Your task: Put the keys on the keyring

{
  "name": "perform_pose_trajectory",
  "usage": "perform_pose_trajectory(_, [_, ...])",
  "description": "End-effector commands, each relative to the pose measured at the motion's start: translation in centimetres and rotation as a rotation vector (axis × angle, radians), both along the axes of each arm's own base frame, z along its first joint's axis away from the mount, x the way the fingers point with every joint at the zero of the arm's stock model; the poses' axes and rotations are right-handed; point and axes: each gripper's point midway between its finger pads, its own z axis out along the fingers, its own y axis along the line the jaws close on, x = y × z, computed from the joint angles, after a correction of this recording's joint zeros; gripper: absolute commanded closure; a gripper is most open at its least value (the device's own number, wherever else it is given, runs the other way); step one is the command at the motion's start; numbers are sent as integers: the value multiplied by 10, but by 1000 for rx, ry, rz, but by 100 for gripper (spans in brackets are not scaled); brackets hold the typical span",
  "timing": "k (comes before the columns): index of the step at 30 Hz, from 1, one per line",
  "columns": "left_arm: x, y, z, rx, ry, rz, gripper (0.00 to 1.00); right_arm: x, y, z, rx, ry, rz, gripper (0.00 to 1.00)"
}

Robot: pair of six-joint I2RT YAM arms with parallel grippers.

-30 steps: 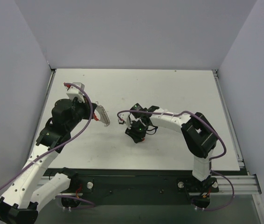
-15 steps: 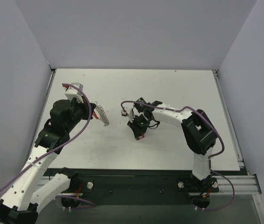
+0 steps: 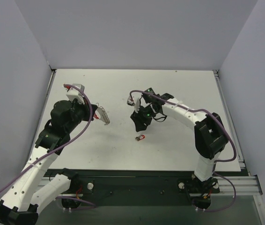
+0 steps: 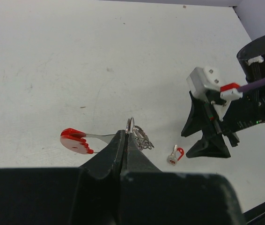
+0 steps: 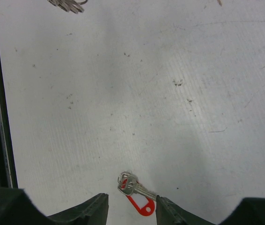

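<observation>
My left gripper is shut on a thin silver keyring, held above the table. A small bunch of silver keys hangs on it, and a red tag juts out to the left. From above, this bunch shows at the left gripper. A single silver key with a red tag lies flat on the table. My right gripper hovers open over it, touching nothing. From above, that key lies just in front of the right gripper.
The white table has grey walls at the back and on both sides. A black rail with both arm bases runs along the near edge. The right arm arches across the table's middle right.
My right gripper has opened, let the red-tagged key drop to the table, and pulled up and toward the back. The left gripper still holds its bunch, almost unmoved.
</observation>
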Motion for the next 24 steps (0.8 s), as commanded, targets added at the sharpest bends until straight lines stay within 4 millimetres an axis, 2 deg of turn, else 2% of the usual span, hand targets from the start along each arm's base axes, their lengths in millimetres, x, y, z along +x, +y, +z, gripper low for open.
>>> perform_pose_trajectory(1, [-1, 1, 16, -18, -56, -6, 100, -27, -5, -17, -103, -67, 91, 50])
perform_pose_trajectory(2, [-1, 2, 17, -15, -58, 1, 100, -34, -8, -26, -125, -61, 98, 49])
perform_pose_trajectory(5, [-1, 2, 15, -14, -51, 1, 100, -38, -4, -41, -179, -106, 119, 47])
perform_pose_trajectory(9, [-1, 2, 15, -14, -49, 1, 100, -35, 0, -57, -227, -109, 112, 46])
perform_pose_trajectory(18, [-2, 4, 14, -11, -49, 4, 100, -19, 8, -71, -252, -108, 75, 48])
perform_pose_trajectory(22, [-3, 4, 14, -11, -48, 2, 100, -18, 10, -72, -250, -104, 73, 55])
perform_pose_trajectory(23, [-3, 4, 14, -10, -50, 2, 100, -19, 10, -74, -251, -100, 74, 62])
perform_pose_trajectory(24, [-3, 3, 14, -8, -50, 0, 100, -19, 10, -75, -255, -100, 74, 64])
